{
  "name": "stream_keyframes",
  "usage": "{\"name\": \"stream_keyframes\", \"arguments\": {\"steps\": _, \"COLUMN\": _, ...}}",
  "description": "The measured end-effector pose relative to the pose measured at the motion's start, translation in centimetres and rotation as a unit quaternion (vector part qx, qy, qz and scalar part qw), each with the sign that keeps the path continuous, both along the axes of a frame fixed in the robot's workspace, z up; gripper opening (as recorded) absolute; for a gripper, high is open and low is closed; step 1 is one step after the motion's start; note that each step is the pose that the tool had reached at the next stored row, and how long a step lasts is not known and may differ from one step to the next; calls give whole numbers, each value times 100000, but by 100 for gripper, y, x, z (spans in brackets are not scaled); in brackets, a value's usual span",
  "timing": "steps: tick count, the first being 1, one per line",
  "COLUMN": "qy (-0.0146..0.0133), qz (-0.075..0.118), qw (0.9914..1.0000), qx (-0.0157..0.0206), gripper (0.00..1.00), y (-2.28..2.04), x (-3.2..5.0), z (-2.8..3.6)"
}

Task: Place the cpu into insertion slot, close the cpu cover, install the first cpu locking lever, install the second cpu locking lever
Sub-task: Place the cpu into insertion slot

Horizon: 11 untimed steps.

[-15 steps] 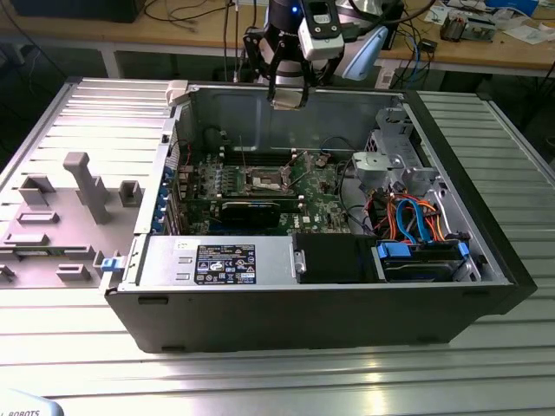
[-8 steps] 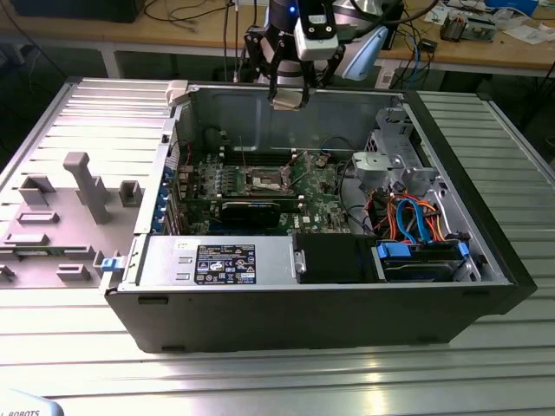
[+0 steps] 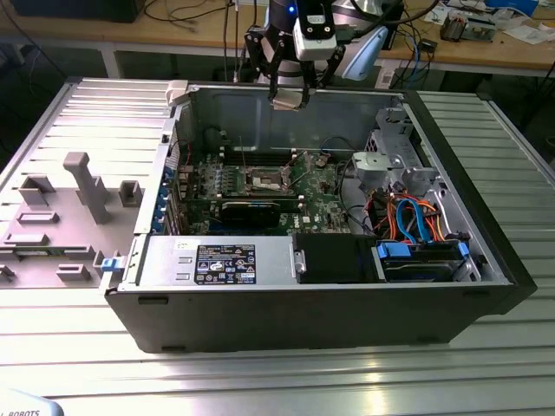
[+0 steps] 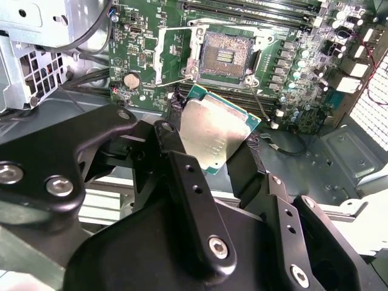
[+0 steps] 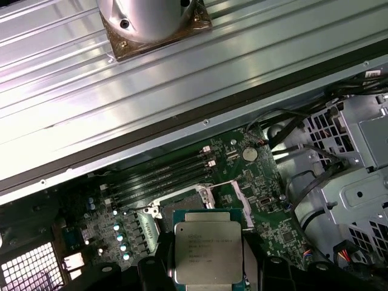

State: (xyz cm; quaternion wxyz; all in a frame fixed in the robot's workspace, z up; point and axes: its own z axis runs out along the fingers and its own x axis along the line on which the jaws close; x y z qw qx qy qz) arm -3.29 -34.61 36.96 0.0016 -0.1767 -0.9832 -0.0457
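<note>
Claw (image 4: 209, 145) is clenched on the cpu (image 4: 212, 128). Its black fingers (image 4: 167, 136) pinch the chip by opposite edges. The silver lid faces the second wrist view, with green rim showing at the corners. In the first wrist view the chip sits flat between the fingers, apart from the board behind it.

The insertion slot (image 4: 225, 56) is open on the motherboard (image 4: 136, 36); its dark centre is bare and nothing is seated. The cpu cover (image 4: 173, 56) is swung back beside the slot. The thin wire levers (image 4: 262, 103) stand free, not hooked.

My reading is that step one, the placing, is in hand. Cover and both levers are not yet done.

Pose, from the exterior view: the arm comes in from beyond the computer case (image 3: 303, 316). The claw points straight down over the case's far wall, well above the board. The slot lies lower and nearer that camera.

I judge the placing calls for bringing the chip over the slot, squaring its edges to the silvery rim and holding it level. It must also stay clear of the raised cover and wires, since a tilted drop could harm the contacts.
</note>
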Motion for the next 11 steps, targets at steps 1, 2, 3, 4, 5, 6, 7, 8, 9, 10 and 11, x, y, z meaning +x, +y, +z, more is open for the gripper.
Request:
{"name": "stream_keyframes", "arguments": {"steps": 1, "qy": 2, "qz": -1, "qw": 100000, "qx": 1, "gripper": 54, "y": 0, "x": 0, "z": 0}}
{"name": "stream_keyframes", "arguments": {"steps": 2, "qy": -1, "qz": -1, "qw": 100000, "qx": 1, "gripper": 54, "y": 0, "x": 0, "z": 0}}
{"name": "stream_keyframes", "arguments": {"steps": 3, "qy": 0, "qz": -3, "qw": 100000, "qx": 0, "gripper": 54, "y": 0, "x": 0, "z": 0}}
{"name": "stream_keyframes", "arguments": {"steps": 4, "qy": 1, "qz": -5, "qw": 100000, "qx": -1, "gripper": 54, "y": 0, "x": 0, "z": 0}}
{"name": "stream_keyframes", "arguments": {"steps": 5, "qy": 1, "qz": -17, "qw": 100000, "qx": 1, "gripper": 54, "y": 0, "x": 0, "z": 0}}
{"name": "stream_keyframes", "arguments": {"steps": 6, "qy": 0, "qz": -58, "qw": 100000, "qx": -1, "gripper": 54, "y": 0, "x": 0, "z": 0}}
{"name": "stream_keyframes", "arguments": {"steps": 7, "qy": -1, "qz": -210, "qw": 100000, "qx": -1, "gripper": 54, "y": 0, "x": 0, "z": 0}}
{"name": "stream_keyframes", "arguments": {"steps": 8, "qy": 3, "qz": -504, "qw": 99999, "qx": -2, "gripper": 54, "y": 0, "x": 0, "z": 0}}
{"name": "stream_keyframes", "arguments": {"steps": 9, "qy": 3, "qz": -1041, "qw": 99995, "qx": -8, "gripper": 54, "y": 0, "x": 0, "z": -1}}
{"name": "stream_keyframes", "arguments": {"steps": 10, "qy": 7, "qz": -1415, "qw": 99990, "qx": -11, "gripper": 54, "y": 0, "x": 0, "z": -1}}
{"name": "stream_keyframes", "arguments": {"steps": 11, "qy": 4, "qz": -2366, "qw": 99972, "qx": -7, "gripper": 54, "y": 0, "x": 0, "z": -3}}
